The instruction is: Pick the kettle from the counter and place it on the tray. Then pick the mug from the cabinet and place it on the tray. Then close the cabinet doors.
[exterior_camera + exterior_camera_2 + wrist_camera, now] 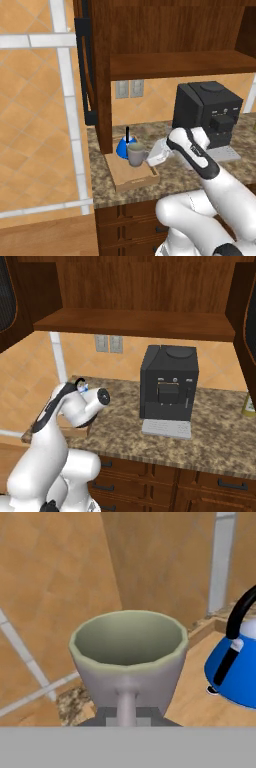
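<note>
Standing behind and to the right of the work, a large black boxy coffee machine (209, 114) occupies the speckled brown-grey granite counter (185, 175), well apart from the shallow light-wood tray (131, 175) at the counter's left end. The dark reddish-brown wall cabinet (175, 62) hangs above, its door with the long black bar handle (85, 70) swung open on the left; two grey wall sockets (129, 89) sit on the tiled backsplash.

The pale grey-beige cylindrical mug (127, 657) stands upright, mouth upward, over the tray — whether its base touches the wood cannot be told. Its side handle points back toward the gripper (127, 714), whose fingers are pinched narrowly on that handle. Just beside the mug, the small bright-blue cone-shaped kettle (235, 672) sits upright on the tray, its thin black handle rising vertically.

No writing is legible anywhere.
</note>
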### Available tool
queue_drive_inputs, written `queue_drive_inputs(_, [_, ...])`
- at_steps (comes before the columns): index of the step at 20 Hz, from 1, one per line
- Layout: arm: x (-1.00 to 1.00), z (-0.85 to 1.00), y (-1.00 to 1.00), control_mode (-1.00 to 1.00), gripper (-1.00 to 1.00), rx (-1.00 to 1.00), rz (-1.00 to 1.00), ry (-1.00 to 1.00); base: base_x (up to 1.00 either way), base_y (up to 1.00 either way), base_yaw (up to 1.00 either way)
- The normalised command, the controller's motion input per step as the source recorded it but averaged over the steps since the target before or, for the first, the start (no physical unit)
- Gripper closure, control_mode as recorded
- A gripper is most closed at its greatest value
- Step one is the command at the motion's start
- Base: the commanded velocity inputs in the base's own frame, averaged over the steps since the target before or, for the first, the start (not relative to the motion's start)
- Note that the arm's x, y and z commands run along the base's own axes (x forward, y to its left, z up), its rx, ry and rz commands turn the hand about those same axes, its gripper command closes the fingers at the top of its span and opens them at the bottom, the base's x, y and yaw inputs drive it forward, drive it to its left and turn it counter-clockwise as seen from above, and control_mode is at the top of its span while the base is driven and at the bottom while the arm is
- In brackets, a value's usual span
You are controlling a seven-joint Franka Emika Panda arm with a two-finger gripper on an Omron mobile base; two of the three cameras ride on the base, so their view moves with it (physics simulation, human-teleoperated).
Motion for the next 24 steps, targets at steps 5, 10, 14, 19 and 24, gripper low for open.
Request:
queue_drive_inputs(5, [0.84,-0.66,0.0,-1.0,1.0,-0.01,0.06,0.07,0.0,0.0,0.0])
queue_drive_inputs(10, [0.73,-0.43,0.0,-1.0,1.0,0.0,0.05,0.03,0.0,0.0,0.0])
queue_drive_inputs(14, [0.45,-0.34,0.0,-1.0,1.0,0.03,0.08,0.01,0.0,0.0,0.0])
queue_drive_inputs(19, [0.12,-0.31,0.0,-1.0,1.0,0.02,0.08,0.0,0.0,0.0,0.0])
queue_drive_inputs(24, [-0.13,-0.2,0.0,-1.0,-1.0,0.0,0.05,0.0,0.0,0.0,0.0])
